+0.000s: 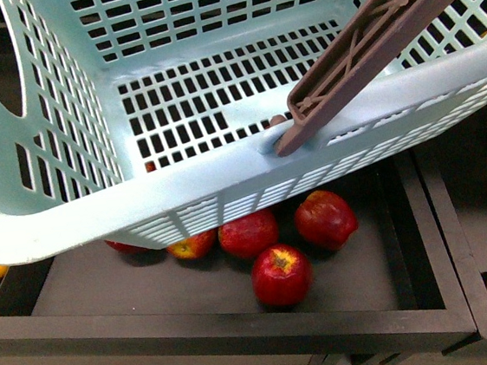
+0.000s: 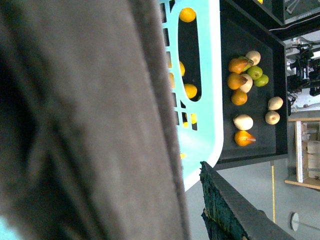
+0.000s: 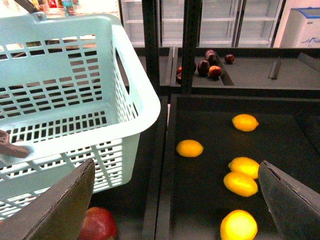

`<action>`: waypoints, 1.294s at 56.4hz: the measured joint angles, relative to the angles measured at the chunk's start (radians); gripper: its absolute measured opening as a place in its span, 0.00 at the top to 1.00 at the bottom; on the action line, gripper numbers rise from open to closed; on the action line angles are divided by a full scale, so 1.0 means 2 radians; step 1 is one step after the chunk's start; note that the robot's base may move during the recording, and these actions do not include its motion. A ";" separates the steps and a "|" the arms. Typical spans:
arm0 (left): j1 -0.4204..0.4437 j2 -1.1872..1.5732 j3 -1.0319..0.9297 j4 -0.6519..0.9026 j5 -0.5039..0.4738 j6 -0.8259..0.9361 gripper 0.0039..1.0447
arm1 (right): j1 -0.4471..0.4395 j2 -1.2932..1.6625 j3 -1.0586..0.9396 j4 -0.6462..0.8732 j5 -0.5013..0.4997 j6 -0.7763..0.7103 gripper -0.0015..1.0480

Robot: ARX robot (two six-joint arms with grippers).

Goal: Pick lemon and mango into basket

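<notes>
- The light teal plastic basket [image 1: 227,193], slotted in walls and floor, hangs tilted, clear of the shelf, and its near rim crosses the whole front view.
- Its brown swing handle [image 1: 368,39] runs from the pivot on that rim up towards the right and out of the picture.
- A small yellow lemon [image 3: 190,148] with pointed ends lies on the floor of a black shelf tray [image 3: 295,140], just beside the basket on the robot's right.
- Four more yellow fruits [image 3: 245,122] lie near it in the same tray, two of them touching. I cannot pick out the mango among them with any certainty.
- The right pincer [image 3: 176,165] hovers over this tray with its two dark grey fingers [image 3: 65,200] spread wide and nothing between them.
- The left pincer [image 2: 200,175] shows only one dark ridged finger [image 2: 230,210] beside a blurred brown mass that fills most of the left wrist view. I cannot tell how far it is open or what it holds.
- Under the basket, red apples [image 1: 281,274] lie in another black tray [image 1: 107,293], some partly hidden by the rim.
- Beyond the basket's far rim, a third black tray [image 2: 260,145] holds orange, pale and green pear-shaped fruits [image 2: 243,121].
</notes>
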 joint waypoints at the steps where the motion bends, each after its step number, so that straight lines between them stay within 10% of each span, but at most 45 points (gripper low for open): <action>1: 0.000 0.000 0.000 0.000 0.000 0.000 0.76 | 0.000 0.000 0.000 0.000 0.000 0.000 0.08; 13: 0.000 0.000 0.000 0.000 -0.002 -0.001 0.76 | 0.003 0.007 0.003 -0.012 0.011 0.008 0.08; 22: 0.001 0.000 0.000 0.000 -0.001 -0.002 0.76 | -0.047 0.144 0.069 -0.169 0.037 0.173 0.08; 38: 0.001 0.000 0.000 0.000 0.000 -0.004 0.76 | -0.255 0.388 0.094 0.030 -0.023 0.191 0.08; 52: 0.001 0.000 0.000 0.000 -0.001 -0.004 0.76 | -0.276 0.731 0.150 0.266 0.046 0.091 0.08; 73: 0.001 0.000 0.000 0.000 0.000 -0.004 0.77 | -0.242 0.984 0.248 0.284 0.043 0.080 0.08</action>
